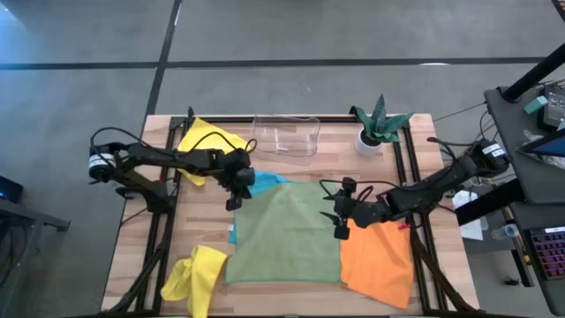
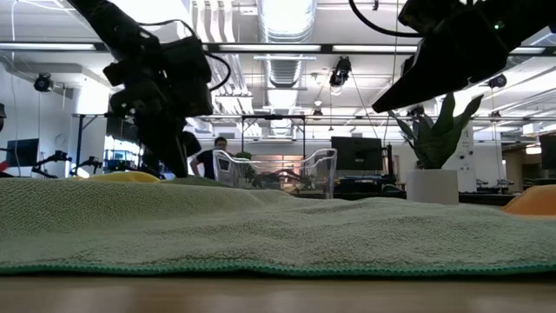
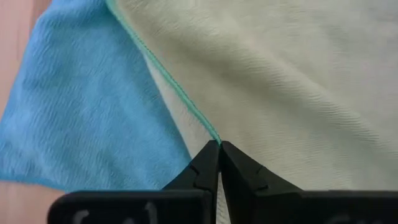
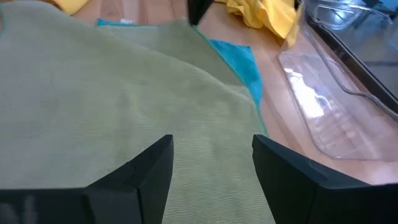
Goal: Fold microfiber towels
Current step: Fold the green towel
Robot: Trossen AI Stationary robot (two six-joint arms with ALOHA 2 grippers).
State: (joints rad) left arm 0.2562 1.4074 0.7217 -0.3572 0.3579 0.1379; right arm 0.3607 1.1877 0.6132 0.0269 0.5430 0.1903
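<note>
Now the sage green towel (image 1: 287, 234) lies flat mid-table, and my left gripper (image 1: 234, 201) has pinched its ten o'clock corner. My right gripper (image 1: 340, 223) hovers spread at its three o'clock edge; I judge next comes lifting that corner across to fold

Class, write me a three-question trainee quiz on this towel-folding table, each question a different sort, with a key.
1. True or false: the left gripper is shut on an edge of the green towel.
2. Which towel lies partly under the green one? A orange, B blue, C yellow.
3. Fill in: the right gripper is ____ above the green towel.

Key: 1 true. 2 B, the blue towel. 3 open.
</note>
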